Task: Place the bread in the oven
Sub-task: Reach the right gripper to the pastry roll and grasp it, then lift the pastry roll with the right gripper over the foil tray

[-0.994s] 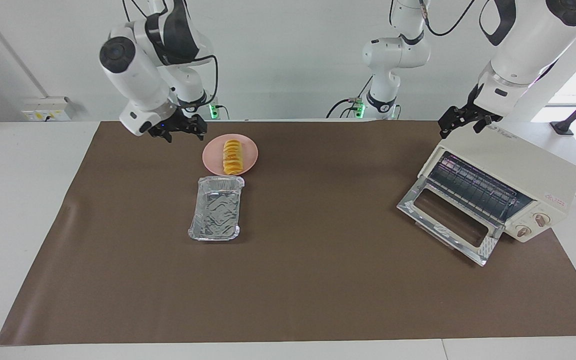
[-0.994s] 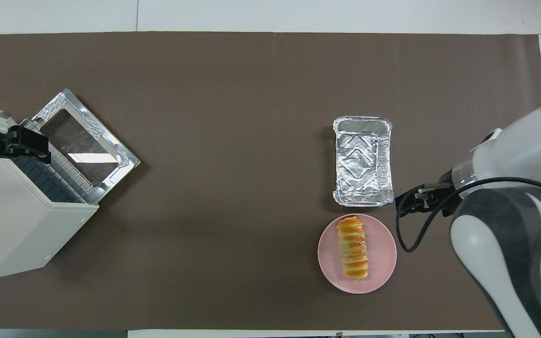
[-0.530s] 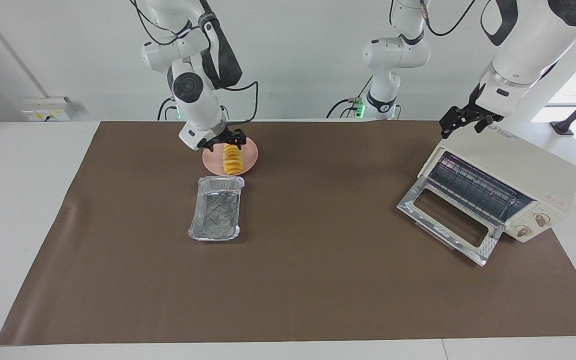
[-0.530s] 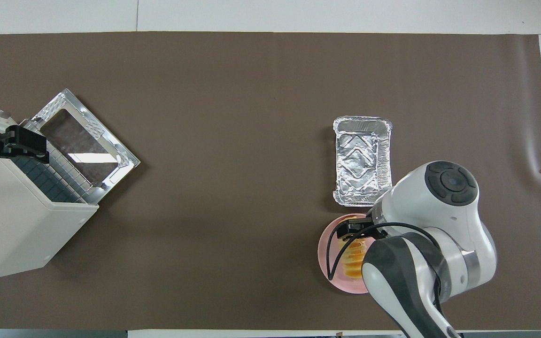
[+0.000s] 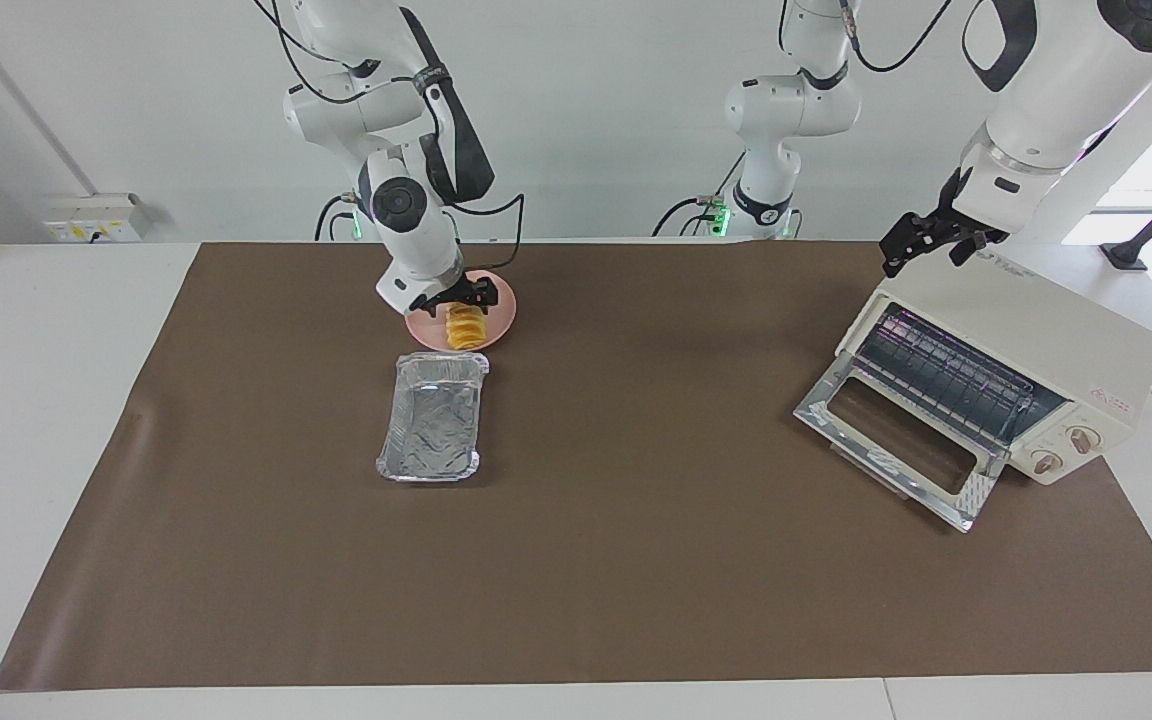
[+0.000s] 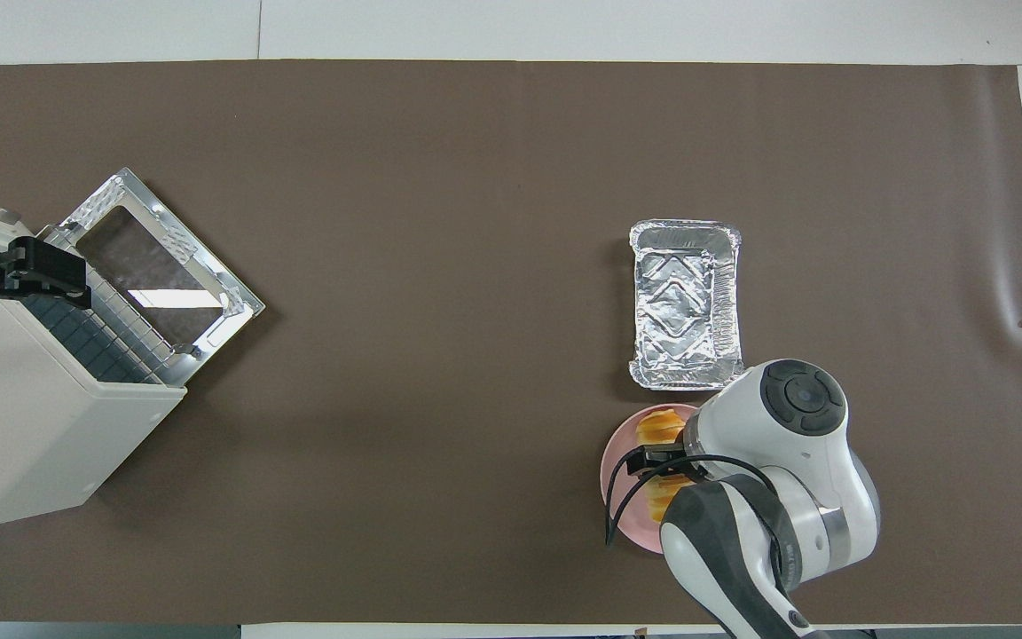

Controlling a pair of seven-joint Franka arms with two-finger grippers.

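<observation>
The facing view is showing the right claw (image 5: 463, 292) sitting spread low over the ridged golden bread (image 5: 466, 329) on the round pink plate (image 5: 504, 312), while the overhead view is hiding most of that loaf under the arm. Farther from the robots, the crinkled rectangular foil tray (image 5: 433, 418) is lying just beside the plate on the brown mat covering the surface (image 5: 576, 560). The left claw (image 5: 926, 240) is hovering spread over the cream boxy oven (image 5: 1036, 345), whose glass door (image 5: 891, 445) is hanging open with the wire rack showing; its small red label is unreadable.
</observation>
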